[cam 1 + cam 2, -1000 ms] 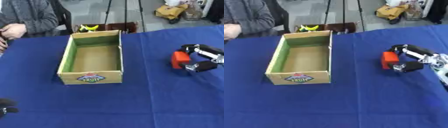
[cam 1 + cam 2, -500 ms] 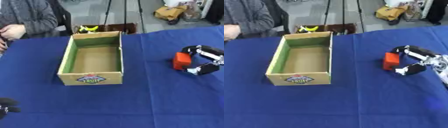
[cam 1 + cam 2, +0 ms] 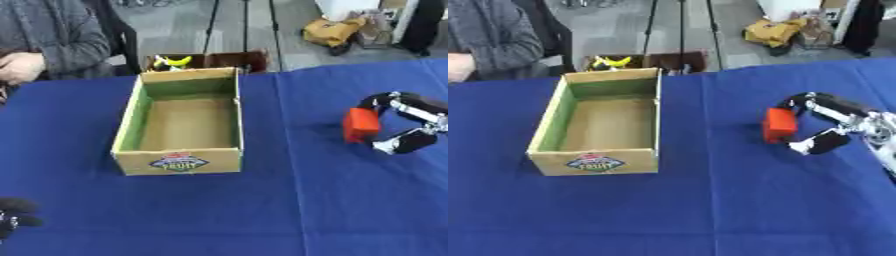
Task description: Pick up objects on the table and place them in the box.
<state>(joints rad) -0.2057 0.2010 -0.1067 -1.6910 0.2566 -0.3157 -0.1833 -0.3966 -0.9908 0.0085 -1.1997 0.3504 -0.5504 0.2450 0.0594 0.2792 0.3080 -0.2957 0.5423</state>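
The red block [image 3: 360, 125] sits pinched in the right hand [image 3: 826, 125], fingers curled round it, over the blue tabletop [image 3: 289, 210] well right of the box [image 3: 182, 120]. Over the last second hand and block barely shifted — grasp likely just settled; carrying it to the empty box remains. The left hand [image 3: 12, 220] idles lower left, curled.
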